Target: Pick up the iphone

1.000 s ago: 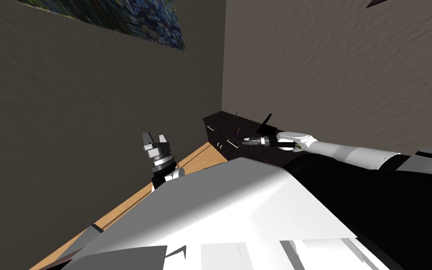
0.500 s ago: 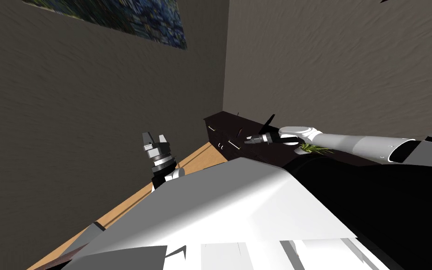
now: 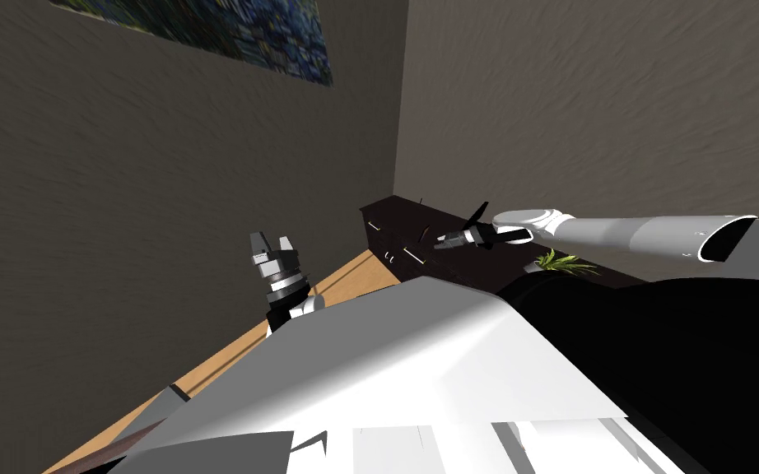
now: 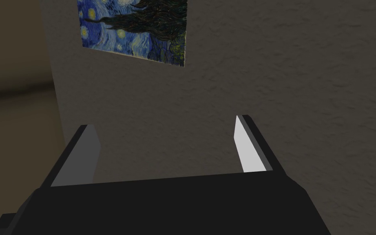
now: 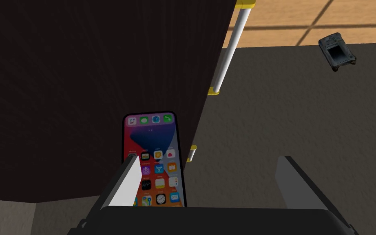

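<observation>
The iphone (image 5: pixel 155 157) has a lit screen of app icons and lies flat on the dark cabinet top (image 5: pixel 93 81), close to its edge. My right gripper (image 5: pixel 207 161) is open above it. One finger (image 5: pixel 128 185) overlaps the phone's side, and the other hangs past the cabinet edge. In the head view the right gripper (image 3: pixel 444 241) reaches over the dark cabinet (image 3: pixel 402 222) in the room's corner. My left gripper (image 3: pixel 271 242) is raised near the wall, open and empty, as its own fingers (image 4: pixel 248 147) show.
A white drawer handle with yellow ends (image 5: pixel 228 49) runs down the cabinet front. A small dark grey object (image 5: pixel 337 52) lies on the wooden floor at the foot of the grey wall. A green plant (image 3: pixel 563 263) sits on the cabinet by my right forearm. Walls close the corner.
My right arm has lifted and stretched out, carrying the gripper slightly right over the cabinet and uncovering the plant. The left arm has not moved.
</observation>
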